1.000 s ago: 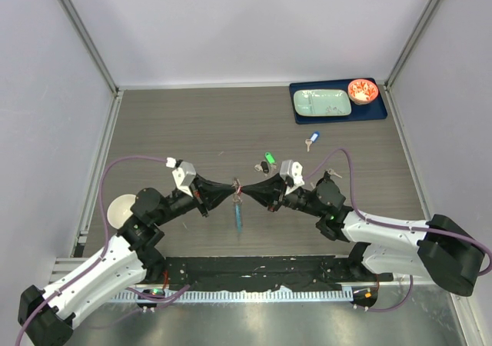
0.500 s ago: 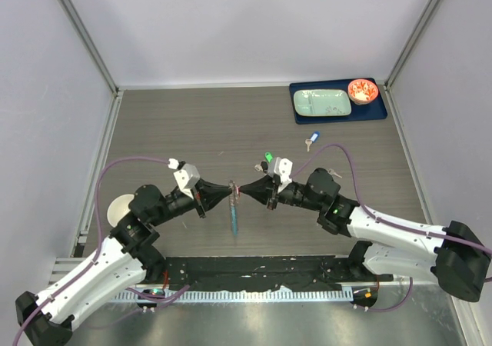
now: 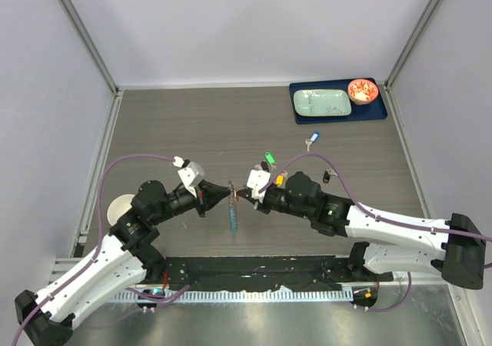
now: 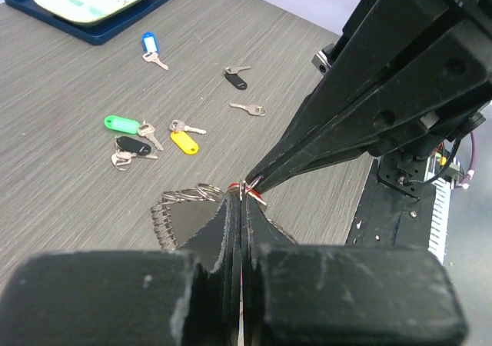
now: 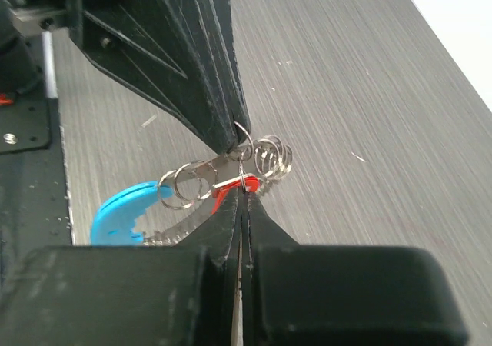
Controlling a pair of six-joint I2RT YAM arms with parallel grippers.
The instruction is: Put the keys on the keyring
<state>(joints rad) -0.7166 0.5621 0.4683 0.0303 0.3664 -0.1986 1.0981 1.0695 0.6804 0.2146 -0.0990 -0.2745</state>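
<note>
Top external: woodgrain table (image 3: 192,123), pale walls (image 3: 254,31) (left end effector (image 3: 229,192) pinches keyring (image 3: 234,217), right end effector (image 3: 241,196) red key (image 5: 221,195)).

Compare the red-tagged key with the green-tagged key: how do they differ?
The red-tagged key is held off the table in the right gripper; the green-tagged key lies flat on it, untouched. The red-tagged key meets the keyring; the green-tagged key sits apart, beside a black-tagged key. Both have plastic tags.

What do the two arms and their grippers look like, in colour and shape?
Both arms, the left arm and the right arm, have white links and black joints. A purple cable loops along each. The left gripper and the right gripper are black, long and tapering; a white block sits at each wrist.
</note>
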